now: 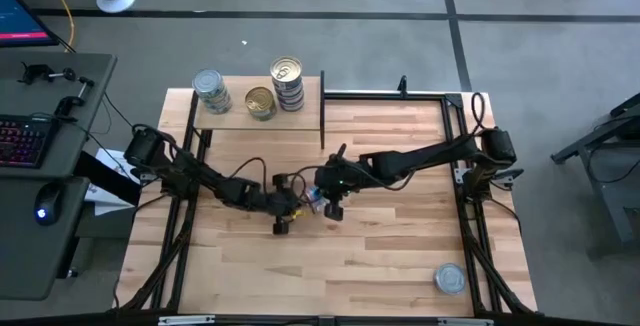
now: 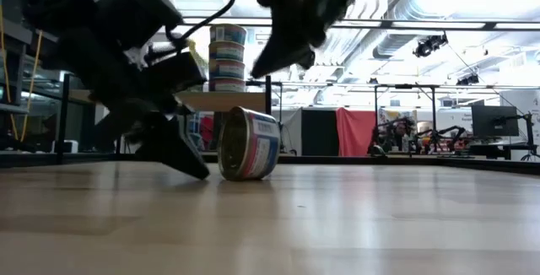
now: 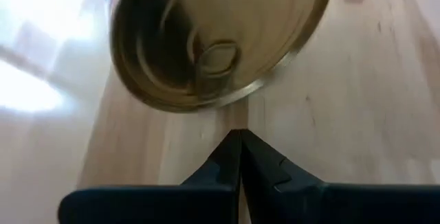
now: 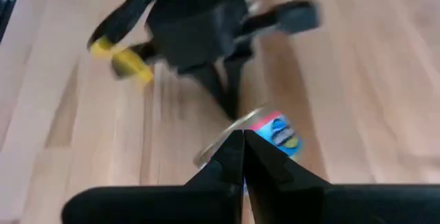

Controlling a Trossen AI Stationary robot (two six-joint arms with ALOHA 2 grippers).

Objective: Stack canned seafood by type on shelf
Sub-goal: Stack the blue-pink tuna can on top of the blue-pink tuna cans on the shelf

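Note:
One tin (image 2: 249, 144) stands on its edge on the table, gold top (image 3: 213, 38) facing my left gripper; it also shows mid-table in the high view (image 1: 312, 199). My left gripper (image 3: 238, 141) is shut and low beside it (image 2: 181, 153), its tip a short way from the gold top. My right gripper (image 4: 242, 138) is shut and hangs above the tin (image 2: 283, 51), clear of it. The shelf (image 1: 300, 116) carries a silver-topped stack (image 1: 211, 91), a single gold tin (image 1: 260, 102) and a gold-topped stack (image 1: 287, 81).
Another silver-topped tin (image 1: 450, 279) sits near the table's near right corner. Black frame rails (image 1: 400, 93) run along the table's far and side edges. Bare wood (image 1: 380, 256) lies between the grippers and the near edge.

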